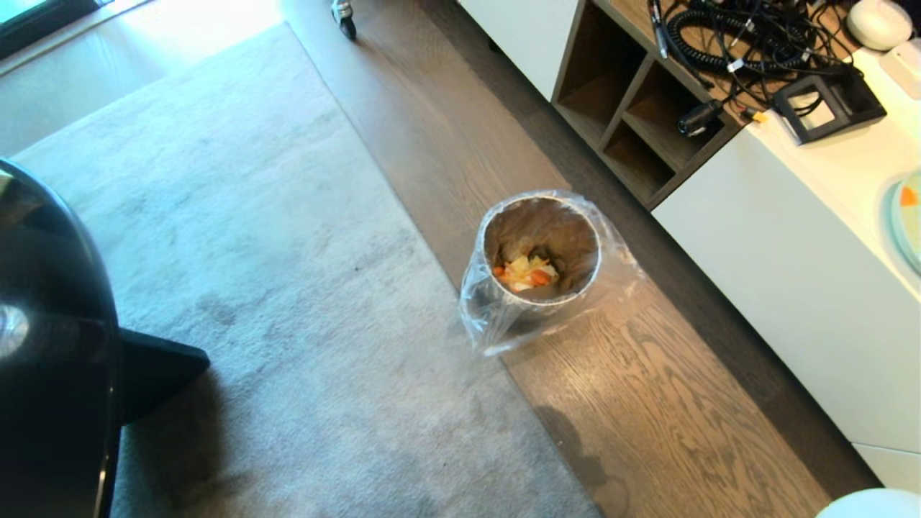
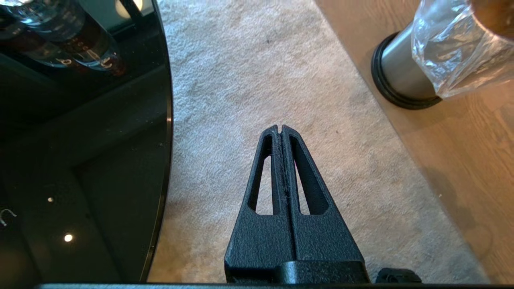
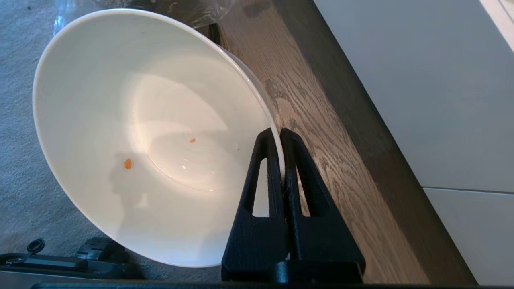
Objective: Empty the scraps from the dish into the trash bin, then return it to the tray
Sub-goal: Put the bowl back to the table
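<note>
Notably glossy round dish (image 3: 120, 120)

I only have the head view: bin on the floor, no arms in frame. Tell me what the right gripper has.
Observer: The right gripper is shut on the rim of the dish, which hangs tilted on its side.
Operator: Report what's left in it.
Observer: Only two tiny orange specks; the slices are gone from it.
Operator: Now the left arm.
Observer: The left gripper is shut on nothing, over the rug, with the trash bin off to one side on the wood floor.
</note>
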Available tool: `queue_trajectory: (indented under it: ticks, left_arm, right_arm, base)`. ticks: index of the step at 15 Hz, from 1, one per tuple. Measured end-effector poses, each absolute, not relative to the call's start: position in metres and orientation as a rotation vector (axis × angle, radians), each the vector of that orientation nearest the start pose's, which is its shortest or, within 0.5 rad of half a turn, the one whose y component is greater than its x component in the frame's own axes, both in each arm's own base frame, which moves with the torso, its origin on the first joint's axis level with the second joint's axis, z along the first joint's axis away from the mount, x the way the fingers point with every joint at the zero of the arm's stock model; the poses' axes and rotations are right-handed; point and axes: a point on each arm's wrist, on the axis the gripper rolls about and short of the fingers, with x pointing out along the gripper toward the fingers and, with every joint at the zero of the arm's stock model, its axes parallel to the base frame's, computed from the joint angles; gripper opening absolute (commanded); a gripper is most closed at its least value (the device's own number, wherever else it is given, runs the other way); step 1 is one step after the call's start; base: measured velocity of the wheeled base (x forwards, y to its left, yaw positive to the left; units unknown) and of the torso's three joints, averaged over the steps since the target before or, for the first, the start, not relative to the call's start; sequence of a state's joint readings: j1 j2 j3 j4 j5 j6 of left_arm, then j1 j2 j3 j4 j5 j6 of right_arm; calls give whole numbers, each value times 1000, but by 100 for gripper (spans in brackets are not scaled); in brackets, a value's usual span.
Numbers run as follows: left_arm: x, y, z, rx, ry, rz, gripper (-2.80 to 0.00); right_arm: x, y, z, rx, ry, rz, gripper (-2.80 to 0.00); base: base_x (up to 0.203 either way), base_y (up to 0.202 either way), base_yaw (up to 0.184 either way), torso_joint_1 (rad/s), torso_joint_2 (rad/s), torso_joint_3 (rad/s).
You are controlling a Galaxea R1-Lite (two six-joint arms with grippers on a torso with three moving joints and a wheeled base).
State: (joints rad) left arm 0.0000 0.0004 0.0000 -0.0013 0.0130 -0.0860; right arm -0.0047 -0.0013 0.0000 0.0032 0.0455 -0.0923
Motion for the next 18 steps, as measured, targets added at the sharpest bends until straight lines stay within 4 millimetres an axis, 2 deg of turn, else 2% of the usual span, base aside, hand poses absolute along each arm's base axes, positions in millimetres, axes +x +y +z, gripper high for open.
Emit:
queue_trajectory:
  ticks: [18]
  left_arm:
    - [-23, 0, 76, -86, -1, 14, -280]
  right_arm:
    - [-23, 1, 75, -92, 0, 41, -280]
  base:
    - [0, 0, 0, 3, 3, 203]
